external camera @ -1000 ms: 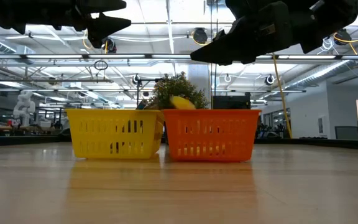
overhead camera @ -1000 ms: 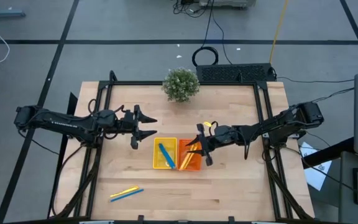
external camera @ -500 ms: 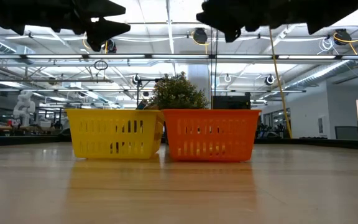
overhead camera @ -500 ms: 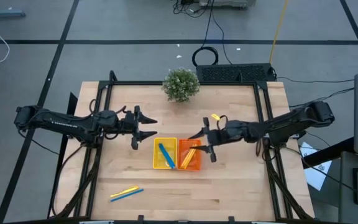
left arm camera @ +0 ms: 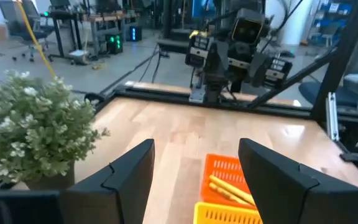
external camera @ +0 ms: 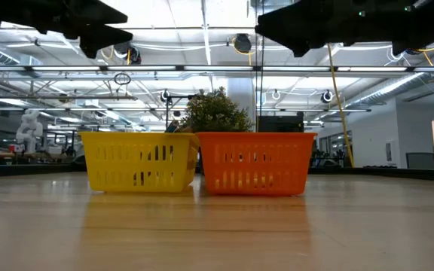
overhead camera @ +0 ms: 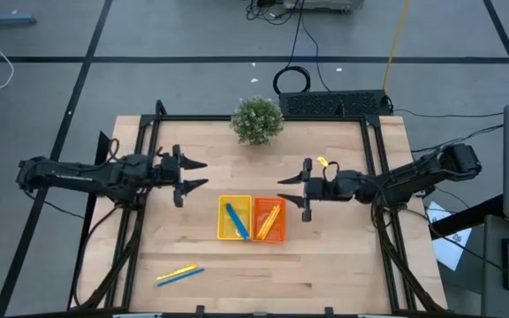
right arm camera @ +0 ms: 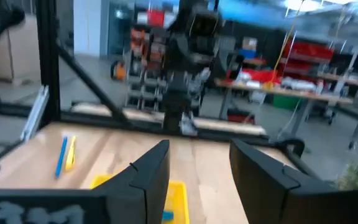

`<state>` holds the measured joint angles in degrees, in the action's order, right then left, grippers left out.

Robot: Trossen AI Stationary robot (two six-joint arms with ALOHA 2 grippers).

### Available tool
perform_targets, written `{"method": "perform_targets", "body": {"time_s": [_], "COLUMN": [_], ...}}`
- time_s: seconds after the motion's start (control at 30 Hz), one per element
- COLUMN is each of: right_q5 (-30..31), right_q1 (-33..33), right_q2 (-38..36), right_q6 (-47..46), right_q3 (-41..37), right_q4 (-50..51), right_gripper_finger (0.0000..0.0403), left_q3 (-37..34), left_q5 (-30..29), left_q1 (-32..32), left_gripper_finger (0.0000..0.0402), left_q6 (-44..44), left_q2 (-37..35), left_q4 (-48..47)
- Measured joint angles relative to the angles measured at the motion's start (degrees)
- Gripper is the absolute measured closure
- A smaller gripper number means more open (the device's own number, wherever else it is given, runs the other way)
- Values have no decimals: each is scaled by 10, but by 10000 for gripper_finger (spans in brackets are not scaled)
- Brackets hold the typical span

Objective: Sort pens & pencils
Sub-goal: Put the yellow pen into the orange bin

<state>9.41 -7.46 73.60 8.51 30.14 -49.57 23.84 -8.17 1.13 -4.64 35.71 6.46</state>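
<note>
Sorting is between picks, by my reading: neither arm carries anything. Right gripper [overhead camera: 292,193] hangs above the desk [overhead camera: 343,256] just beside the orange tray [overhead camera: 270,220], fingers [right arm camera: 149,180] parted, nothing between them. Left gripper [overhead camera: 191,173] hangs on the far side of the yellow tray [overhead camera: 234,218], near but apart from it, fingers [left arm camera: 129,177] spread wide and empty.

Contents so far: yellow sticks [overhead camera: 272,216] lie in the orange tray; a blue stick [overhead camera: 236,220] lies in the yellow tray. Both trays sit side by side, touching, between the two sets of fingers.

Left to sort: one yellow and one blue stick [overhead camera: 179,276], lying together on the bare desk, well apart from both sets of fingers and nearer the left arm's side.

Next move, as I judge it: one arm must reach across to that pair, drop low, and close on a single stick. They lie almost touching, so a narrow, well-aligned approach is needed to avoid taking both.
</note>
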Motion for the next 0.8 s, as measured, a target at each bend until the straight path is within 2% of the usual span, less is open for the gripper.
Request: {"method": "perform_targets", "body": {"time_s": [0.1, 0.27, 0.5, 0.8], "right_q5": [5, 6, 5, 5], "right_q1": [0, 0, 0, 0], "right_q2": [-1, -1, -1, -1], "right_q6": [1, -2, 5, -2], "right_q3": [-22, -49, -58, -58], "right_q4": [-55, -112, -128, -124], "right_gripper_finger": [248, 248, 248, 248], "left_q3": [-19, -60, -64, -64], "left_q5": [-6, -56, -28, -25], "left_q1": [0, 0, 0, 0], "left_gripper_finger": [163, 163, 163, 163], "left_q6": [3, 0, 0, -4], "left_q2": [-29, -57, -58, -58], "left_q4": [4, 41, 43, 41]}}
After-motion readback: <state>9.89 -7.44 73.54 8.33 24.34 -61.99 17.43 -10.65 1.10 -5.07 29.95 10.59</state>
